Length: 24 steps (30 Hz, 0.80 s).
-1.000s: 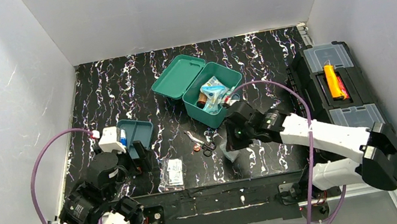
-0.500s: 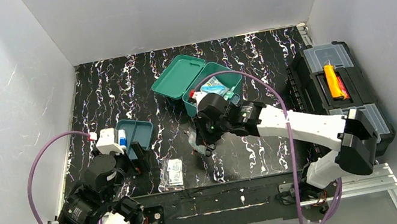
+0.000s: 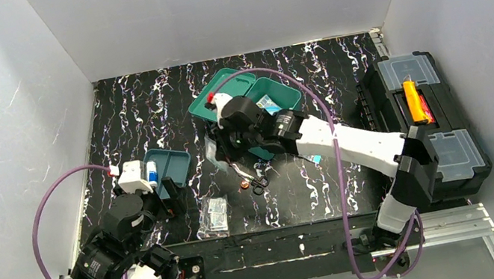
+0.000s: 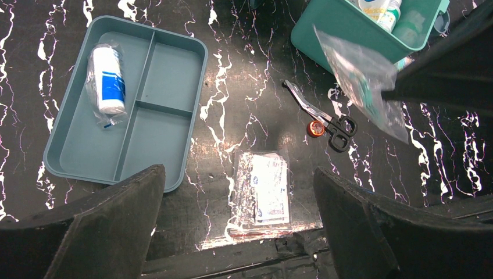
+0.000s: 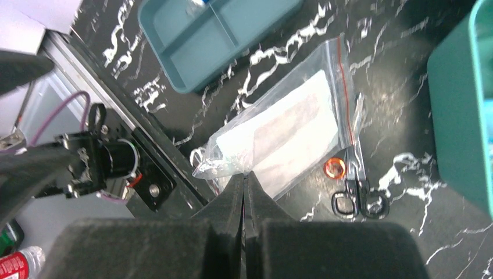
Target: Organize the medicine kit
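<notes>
Bag (image 5: 285,136) pinched in right end effector (image 5: 244,177); left end effector (image 4: 237,171) splayed.

Plain white walls (image 3: 229,6) beyond and beside the right claw (image 5: 244,177); black, white-veined tabletop (image 3: 133,113) beneath, evenly lit.

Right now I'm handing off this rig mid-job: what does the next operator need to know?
Left end effector: open, empty, above the table.
Right end effector: shut on a clear zip bag, lifted near the kit.
Kit open, items inside; its tray sits on the table holding one wrapped roll.
Not yet packed: bag, scissors, flat packet; the tray likely goes back last.
</notes>
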Each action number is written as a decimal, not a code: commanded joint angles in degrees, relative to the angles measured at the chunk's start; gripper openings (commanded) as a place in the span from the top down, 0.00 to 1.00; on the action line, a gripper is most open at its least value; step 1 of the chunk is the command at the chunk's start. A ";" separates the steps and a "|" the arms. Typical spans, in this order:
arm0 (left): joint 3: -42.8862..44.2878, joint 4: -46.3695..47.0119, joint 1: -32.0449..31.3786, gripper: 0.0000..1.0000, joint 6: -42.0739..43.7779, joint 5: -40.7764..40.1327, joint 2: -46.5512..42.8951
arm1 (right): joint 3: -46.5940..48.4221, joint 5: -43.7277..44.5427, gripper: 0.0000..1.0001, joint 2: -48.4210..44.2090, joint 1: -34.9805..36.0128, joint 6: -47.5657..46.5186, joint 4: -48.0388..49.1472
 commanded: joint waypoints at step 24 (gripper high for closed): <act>-0.10 0.64 -0.07 0.01 0.10 -0.75 -0.26 | 12.56 12.57 0.99 1.00 -10.14 -25.25 -4.50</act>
